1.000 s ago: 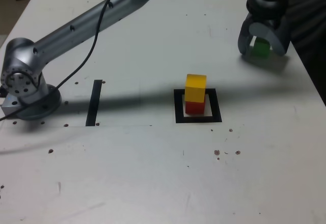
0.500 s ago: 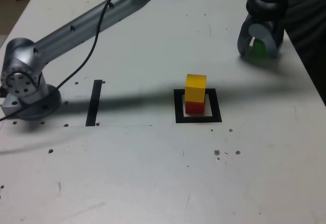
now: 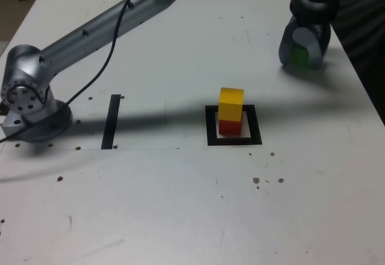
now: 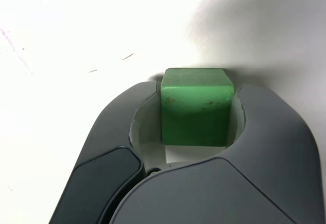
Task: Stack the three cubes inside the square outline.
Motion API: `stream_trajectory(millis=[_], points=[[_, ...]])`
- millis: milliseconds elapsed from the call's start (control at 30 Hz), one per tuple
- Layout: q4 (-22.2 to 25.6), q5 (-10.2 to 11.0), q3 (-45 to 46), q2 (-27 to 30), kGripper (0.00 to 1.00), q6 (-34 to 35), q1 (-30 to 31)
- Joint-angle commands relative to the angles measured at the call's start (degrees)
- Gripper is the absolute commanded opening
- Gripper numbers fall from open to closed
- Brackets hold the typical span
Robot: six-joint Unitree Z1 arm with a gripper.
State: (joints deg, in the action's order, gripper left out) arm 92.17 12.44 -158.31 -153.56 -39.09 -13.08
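Note:
In the exterior view the yellow cube (image 3: 231, 104) sits on top of the red cube (image 3: 229, 127) inside the black square outline (image 3: 234, 140) near the table's middle. The green cube (image 3: 298, 56) rests on the table at the far right, between the fingers of my gripper (image 3: 302, 57). The wrist view shows the green cube (image 4: 196, 105) gripped on both sides by the grey fingers (image 4: 125, 117), still down on the white tabletop. The gripper is shut on it.
A straight black strip (image 3: 111, 121) lies on the exterior view's left, beside the arm's base (image 3: 30, 105). The arm's long link (image 3: 114, 21) spans above the table's far side. A dark cloth (image 3: 364, 24) hangs past the table's right edge. Small dark specks dot the surface.
The gripper's fingers have drawn together around the green cube, from half open to shut on it. The yellow and red stack has not moved.

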Motion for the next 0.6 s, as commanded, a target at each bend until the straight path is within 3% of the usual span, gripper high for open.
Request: stream_trajectory(millis=[0,300,567], points=[[0.87,-0.10,0.22,2.33,0.30,0.15,0.28],[1.43,-0.18,9.92,12.18,0.30,2.38,1.48],[0.86,-0.93,24.39,23.66,0.30,8.46,3.56]])
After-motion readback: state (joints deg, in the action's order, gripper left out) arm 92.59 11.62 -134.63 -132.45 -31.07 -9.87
